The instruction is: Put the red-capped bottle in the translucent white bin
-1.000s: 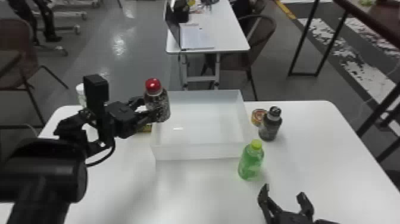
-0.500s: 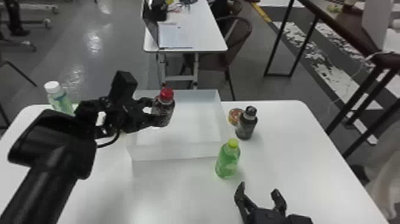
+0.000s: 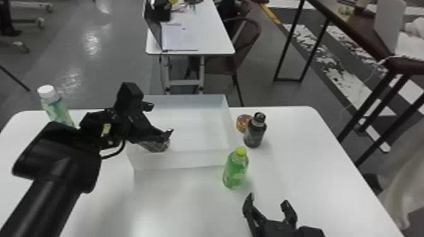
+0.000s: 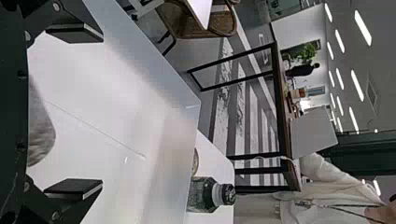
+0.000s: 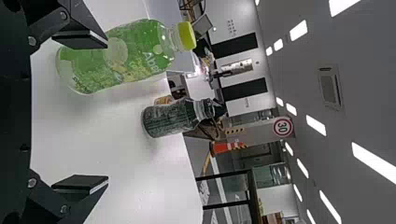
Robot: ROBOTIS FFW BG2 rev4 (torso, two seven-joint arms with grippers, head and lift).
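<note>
Red-capped bottle (image 3: 157, 147): dark, mottled body, tilted, mostly hidden, at near-left corner area of bin; floor contact indeterminable | Translucent white bin (image 3: 183, 160): rectangular, open-topped, upright on white table (image 3: 192, 201), bottle at its near wall.

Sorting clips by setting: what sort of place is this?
Probably an indoor lab or open workspace: rows of ceiling lights, another white table beyond the worktable, and an orange cone farther off.

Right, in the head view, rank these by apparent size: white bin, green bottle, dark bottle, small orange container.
1. white bin
2. green bottle, though it stands nearer the camera than the next
3. dark bottle
4. small orange container, partly hidden
</note>
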